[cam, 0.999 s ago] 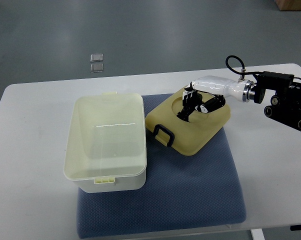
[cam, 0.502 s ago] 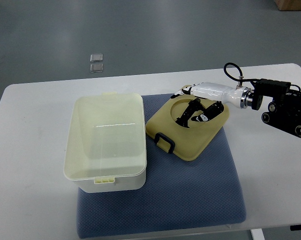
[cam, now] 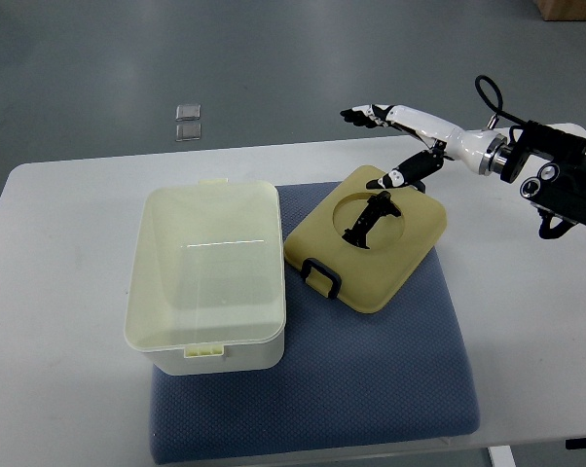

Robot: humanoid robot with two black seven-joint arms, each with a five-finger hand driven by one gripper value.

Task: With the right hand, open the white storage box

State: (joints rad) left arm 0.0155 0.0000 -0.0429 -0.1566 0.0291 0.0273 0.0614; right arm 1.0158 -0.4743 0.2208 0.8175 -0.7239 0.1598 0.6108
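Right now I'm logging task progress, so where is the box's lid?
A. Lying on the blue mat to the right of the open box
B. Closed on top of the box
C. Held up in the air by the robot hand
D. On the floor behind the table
A: the lid lies flat on the blue mat beside the open white storage box, and the right robot hand is open, holding nothing.

One top view looks steeply down from the robot's side, moderately near, over the table [cam: 69,292].

White table [cam: 69,292] on grey floor [cam: 274,58]; blue mat [cam: 371,379] lies on it. Two small clear squares [cam: 187,122] on floor beyond table.
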